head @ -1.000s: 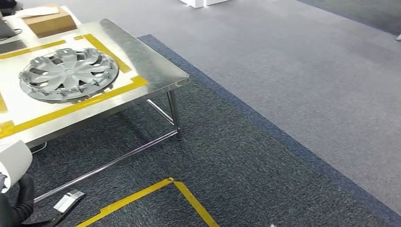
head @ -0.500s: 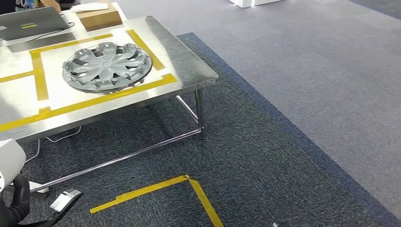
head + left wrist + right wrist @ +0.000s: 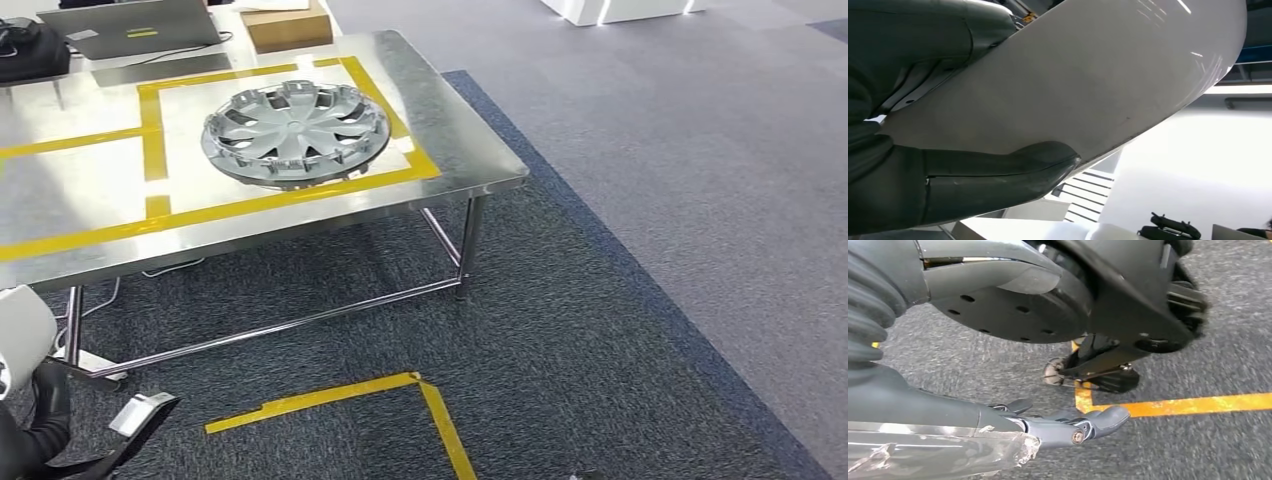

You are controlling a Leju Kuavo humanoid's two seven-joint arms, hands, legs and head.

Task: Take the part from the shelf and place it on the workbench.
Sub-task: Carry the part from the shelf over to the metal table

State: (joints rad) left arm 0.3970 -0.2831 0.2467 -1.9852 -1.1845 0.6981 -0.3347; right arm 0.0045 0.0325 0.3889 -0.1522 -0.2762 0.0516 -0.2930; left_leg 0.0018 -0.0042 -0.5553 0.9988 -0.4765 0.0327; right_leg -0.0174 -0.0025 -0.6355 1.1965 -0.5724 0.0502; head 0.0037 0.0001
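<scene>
A silver hubcap is seen lying flat on the steel workbench, inside a rectangle marked in yellow tape, towards the bench's right end. Curved spokes are fanned out from a small round centre, dark gaps are shown between them, and a ring of small clips is set around the rim. A laptop and a cardboard box are placed at the far edge. More yellow tape is laid on the dark carpet in front of the bench.

The left hand is pressed against a large, smooth, pale curved surface, thumb on one side and fingers on the other; whether it is actually gripped cannot be told. The right hand is hung low over the carpet, fingers stretched out and apart, nothing held.
</scene>
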